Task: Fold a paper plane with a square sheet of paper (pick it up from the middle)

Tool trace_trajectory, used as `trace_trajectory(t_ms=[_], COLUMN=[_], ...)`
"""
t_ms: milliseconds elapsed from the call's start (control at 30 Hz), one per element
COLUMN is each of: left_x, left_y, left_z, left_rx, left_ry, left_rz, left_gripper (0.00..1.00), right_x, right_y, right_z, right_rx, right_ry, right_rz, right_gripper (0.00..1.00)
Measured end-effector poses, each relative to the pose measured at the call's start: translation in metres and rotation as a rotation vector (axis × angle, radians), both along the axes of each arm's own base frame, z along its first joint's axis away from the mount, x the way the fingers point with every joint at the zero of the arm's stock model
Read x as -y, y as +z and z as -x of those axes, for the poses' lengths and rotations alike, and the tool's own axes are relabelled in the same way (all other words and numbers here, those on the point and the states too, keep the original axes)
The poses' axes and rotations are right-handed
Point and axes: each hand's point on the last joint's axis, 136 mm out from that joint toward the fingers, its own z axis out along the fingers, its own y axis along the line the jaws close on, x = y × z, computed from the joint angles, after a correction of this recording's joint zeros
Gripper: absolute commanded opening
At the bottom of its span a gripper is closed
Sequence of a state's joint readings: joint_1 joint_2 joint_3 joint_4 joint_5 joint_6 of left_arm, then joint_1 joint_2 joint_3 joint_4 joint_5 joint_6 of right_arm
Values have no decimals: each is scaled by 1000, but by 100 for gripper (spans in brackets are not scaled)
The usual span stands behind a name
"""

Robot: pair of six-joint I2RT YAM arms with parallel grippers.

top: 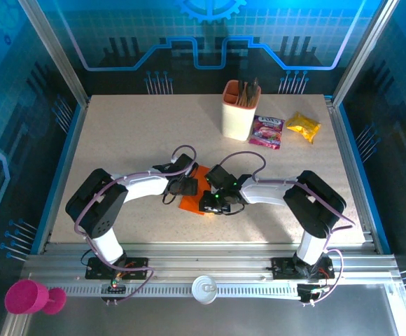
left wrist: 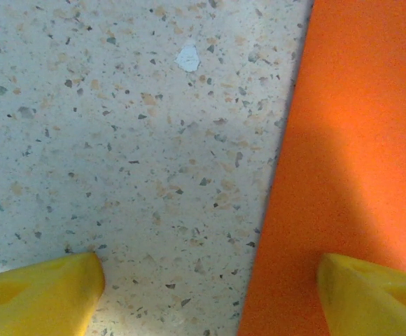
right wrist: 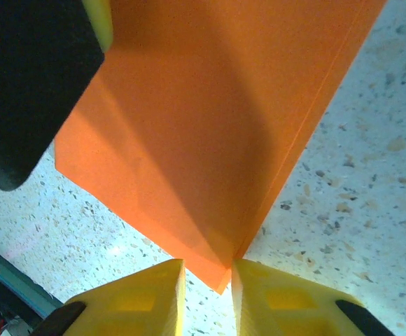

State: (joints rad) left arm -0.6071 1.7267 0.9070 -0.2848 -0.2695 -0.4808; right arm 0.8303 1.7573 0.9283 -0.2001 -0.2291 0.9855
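The orange sheet of paper [top: 191,202] lies folded on the speckled table between the two arms. In the right wrist view the paper [right wrist: 210,105] shows layered edges and a crease that runs to a pointed corner. That corner sits between the fingers of my right gripper [right wrist: 208,294], whose jaws are narrow but still apart, with table showing between them. My left gripper [left wrist: 213,280] is wide open and low over the table. One of its fingers is over bare table, the other over the paper [left wrist: 350,140] near its straight left edge. Its dark body [right wrist: 28,84] overlaps the paper's far side.
A peach holder cup [top: 239,112] with sticks stands at the back, a purple snack packet [top: 266,131] and a yellow one [top: 303,127] to its right. A metal rail [top: 203,269] runs along the near edge. Glass walls enclose the table.
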Motion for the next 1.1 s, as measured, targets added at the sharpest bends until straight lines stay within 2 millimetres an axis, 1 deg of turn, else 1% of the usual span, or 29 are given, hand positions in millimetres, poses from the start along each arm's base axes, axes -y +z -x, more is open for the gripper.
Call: trace_trajectory(t_ms=[200, 400, 467, 733, 800, 900, 1100], left_x=[0, 0, 0, 0, 1, 2, 12], left_y=[0, 0, 0, 0, 1, 2, 6], left_z=[0, 0, 0, 1, 1, 2, 3], left_rx=[0, 2, 2, 16, 26, 41, 87], left_ry=[0, 0, 0, 30, 48, 92, 206], left_rz=[0, 1, 1, 32, 54, 88, 133], left_gripper=[82, 82, 82, 81, 80, 79, 79], right_x=[0, 0, 0, 5, 12, 30, 64], right_y=[0, 0, 0, -2, -2, 3, 28], right_z=[0, -1, -1, -4, -1, 0, -12], right_rx=[-1, 1, 1, 1, 3, 14, 87], right_ry=[-2, -3, -5, -18, -25, -51, -116], right_rz=[-1, -2, -2, 2, 9, 14, 11], right_gripper=[17, 18, 20, 21, 22, 23, 24])
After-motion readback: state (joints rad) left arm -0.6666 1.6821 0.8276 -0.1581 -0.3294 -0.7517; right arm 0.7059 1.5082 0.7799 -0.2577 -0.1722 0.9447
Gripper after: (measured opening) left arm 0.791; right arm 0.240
